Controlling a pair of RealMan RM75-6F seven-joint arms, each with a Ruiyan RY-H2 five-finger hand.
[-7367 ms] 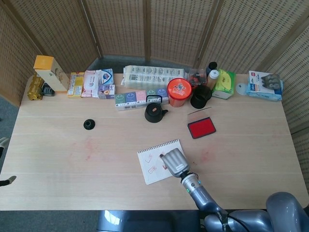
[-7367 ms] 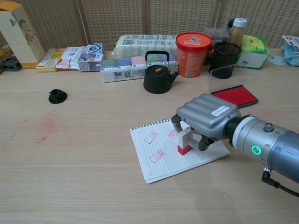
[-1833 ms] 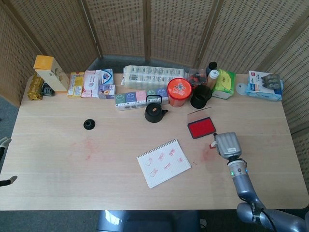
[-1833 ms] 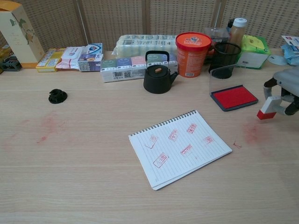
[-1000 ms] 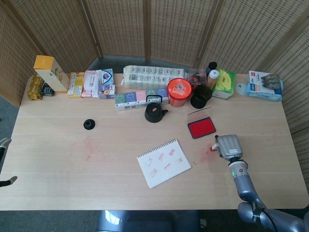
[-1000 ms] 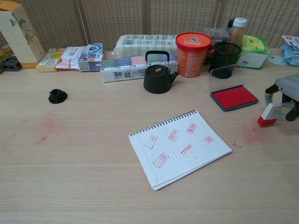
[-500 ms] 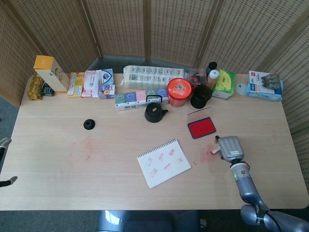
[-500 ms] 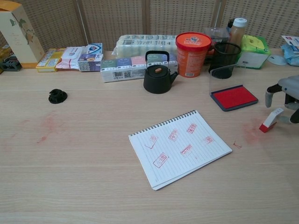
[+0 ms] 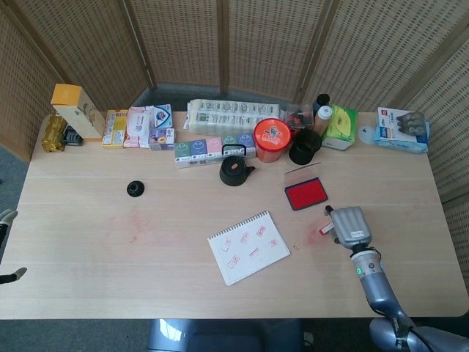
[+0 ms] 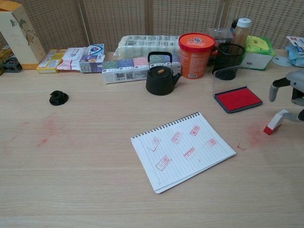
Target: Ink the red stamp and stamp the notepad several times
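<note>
The red-and-white stamp (image 10: 274, 122) lies tilted on the table at the far right, its red base on the wood; it also shows small in the head view (image 9: 326, 229). My right hand (image 10: 290, 91) hovers just above and right of the stamp with fingers apart, and the thumb is off it (image 9: 350, 226). The spiral notepad (image 10: 183, 149) lies mid-table with several red prints on it (image 9: 249, 247). The open red ink pad (image 10: 237, 99) sits behind the stamp. Only a sliver of my left hand (image 9: 4, 218) shows at the left edge.
A black kettle (image 10: 160, 76), an orange tub (image 10: 196, 47) and a black mesh cup (image 10: 227, 61) stand behind the pad, with boxes along the back wall. A small black cap (image 10: 58, 98) lies far left. Red ink smudges mark the wood near the stamp (image 10: 254, 137).
The right hand carried the stamp from the notepad to the right, set it down, and the stamp tipped over. The fingers have now lifted away from it.
</note>
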